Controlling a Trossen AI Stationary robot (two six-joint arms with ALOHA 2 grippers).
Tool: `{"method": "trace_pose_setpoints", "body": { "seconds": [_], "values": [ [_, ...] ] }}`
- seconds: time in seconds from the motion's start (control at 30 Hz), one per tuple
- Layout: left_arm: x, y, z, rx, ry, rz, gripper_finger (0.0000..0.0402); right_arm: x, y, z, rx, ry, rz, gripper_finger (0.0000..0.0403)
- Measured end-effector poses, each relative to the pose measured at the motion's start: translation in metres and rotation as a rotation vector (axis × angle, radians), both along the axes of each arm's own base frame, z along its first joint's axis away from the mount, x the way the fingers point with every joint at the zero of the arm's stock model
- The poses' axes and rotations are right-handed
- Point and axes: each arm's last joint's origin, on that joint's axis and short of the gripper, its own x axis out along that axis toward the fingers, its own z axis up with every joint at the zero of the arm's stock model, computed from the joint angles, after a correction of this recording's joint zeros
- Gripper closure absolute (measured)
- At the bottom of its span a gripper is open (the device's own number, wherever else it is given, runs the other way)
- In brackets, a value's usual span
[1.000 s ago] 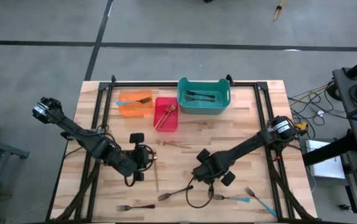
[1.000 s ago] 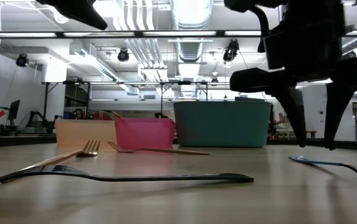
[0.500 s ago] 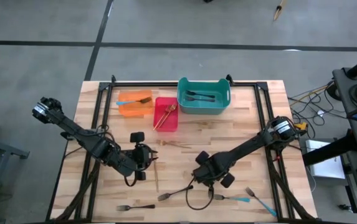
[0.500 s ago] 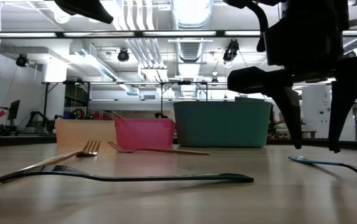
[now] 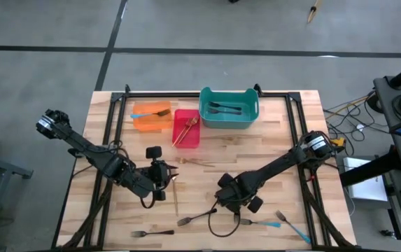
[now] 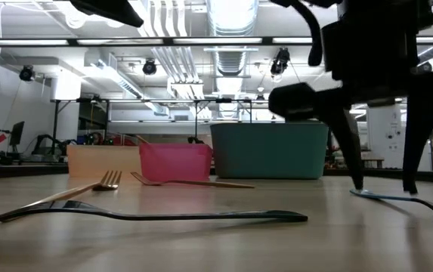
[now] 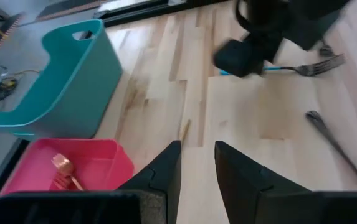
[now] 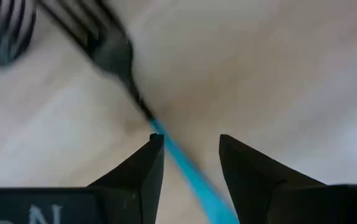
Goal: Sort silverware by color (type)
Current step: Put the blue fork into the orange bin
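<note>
Right gripper (image 8: 187,162): fingers spread, straddling the blue-handled fork (image 8: 184,163), apparently not gripping; its handle end cut off.
Left gripper (image 7: 195,168): slightly parted, empty.

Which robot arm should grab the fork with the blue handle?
Probably the right. The right gripper hangs open straight over the blue-handled fork, one finger on each side of its handle. The left gripper is farther off, by a gold fork.

A wooden table (image 5: 277,140) is seen from above. An orange bin (image 5: 151,116), red bin (image 5: 187,128) and teal bin (image 5: 229,108) are lined along its far edge. The left gripper (image 5: 159,180) and right gripper (image 5: 236,201) are positioned above scattered forks (image 5: 195,216).
</note>
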Motion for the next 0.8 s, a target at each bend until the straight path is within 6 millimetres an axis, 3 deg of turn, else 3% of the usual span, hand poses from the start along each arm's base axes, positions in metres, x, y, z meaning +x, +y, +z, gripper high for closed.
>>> {"method": "trace_pose_setpoints", "body": {
  "seconds": [0.4, 0.8],
  "values": [
    [0.001, 0.001, 0.003, 0.037, -0.016, 0.005, 0.0322, 0.001, 0.001, -0.044, 0.000, 0.067, 0.066, 0.0269],
    [0.001, 0.002, 0.004, 0.071, -0.018, 0.021, 0.0322, 0.004, -0.004, -0.043, -0.002, 0.055, 0.050, 0.0387]
  ]
}}
